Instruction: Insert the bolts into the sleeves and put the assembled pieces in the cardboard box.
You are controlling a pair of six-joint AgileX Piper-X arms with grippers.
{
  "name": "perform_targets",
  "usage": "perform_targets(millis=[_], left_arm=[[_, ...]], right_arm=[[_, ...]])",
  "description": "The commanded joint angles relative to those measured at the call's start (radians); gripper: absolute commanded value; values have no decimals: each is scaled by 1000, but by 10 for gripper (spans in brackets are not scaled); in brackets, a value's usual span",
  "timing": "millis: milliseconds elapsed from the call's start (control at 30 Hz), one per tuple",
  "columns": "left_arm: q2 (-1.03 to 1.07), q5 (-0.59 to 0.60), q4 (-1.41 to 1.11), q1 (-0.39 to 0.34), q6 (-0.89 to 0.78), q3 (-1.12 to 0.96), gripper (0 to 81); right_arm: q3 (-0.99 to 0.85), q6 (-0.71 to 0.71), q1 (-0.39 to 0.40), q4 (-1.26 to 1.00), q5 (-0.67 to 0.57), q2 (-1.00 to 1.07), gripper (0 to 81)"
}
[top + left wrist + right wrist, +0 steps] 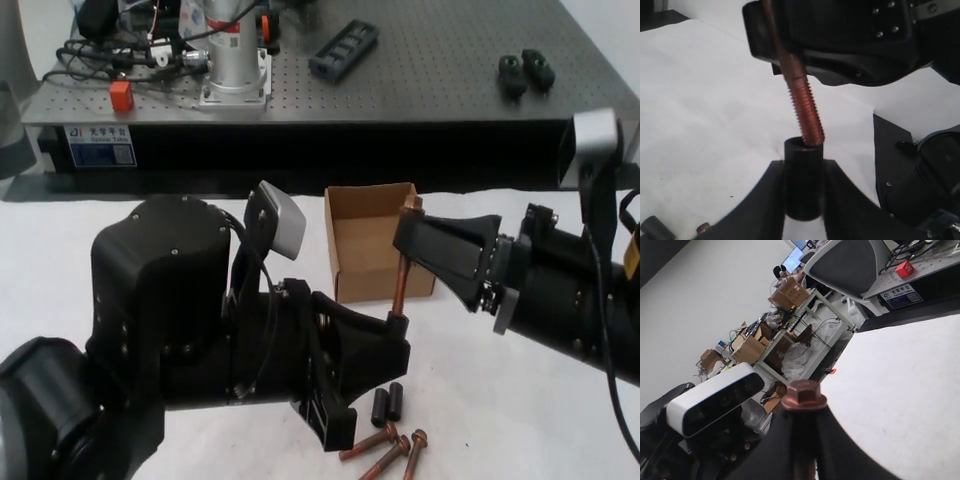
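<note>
High view first, from the left. My left arm is big and dark and fills the near left. Its left claw sticks out to the right, toward the middle. On the white cloth just near of that claw lie two loose sleeves and three loose bolts, close together. To the right of them I see open cloth, up to the right arm.

The cardboard box stands just past the two claws, with its top open. Its near right edge is right behind the bolt. Past the box, the cloth ends at the dark side of the metal bench.

My right claw comes in from the right, above the left claw and very close to it.

The left claw is closed tight on the sleeve, one finger on each side. The sleeve is black and short, and it stands up with its hole on top. The right claw is pinched on the bolt just under its six-sided head. The bolt is copper colored with ridges on its lower part. It leans a bit, and its tip is at the rim of the sleeve, not yet in the mouth.
</note>
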Motion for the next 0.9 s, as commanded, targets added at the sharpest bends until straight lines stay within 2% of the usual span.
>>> perform_targets(millis=[0, 467, 600, 667, 700, 767, 833, 867], left_arm=[[-10, 17, -35, -1, -21, 0, 6], [-10, 13, -97, -1, -21, 0, 6], [-10, -67, -103, -1, -47, 0, 6], [-10, -95, -103, -1, -55, 0, 6], [-10, -103, -103, -1, -55, 0, 6], [-10, -117, -112, -1, -55, 0, 6], [-10, -138, -129, -1, -55, 0, 6], [-10, -153, -141, -1, -49, 0, 6]], right_arm=[[-2, 2, 3, 4, -10, 1, 38], [-2, -42, 3, 51, -15, 1, 38], [-2, -47, 3, 51, -62, 1, 38], [-2, -69, 3, 51, -87, 1, 7], [-2, -79, 3, 49, -95, 1, 37], [-2, -84, 3, 33, -108, -1, 174], [-2, -87, 3, 18, -113, -1, 344], [-2, -87, 3, 14, -113, -1, 380]])
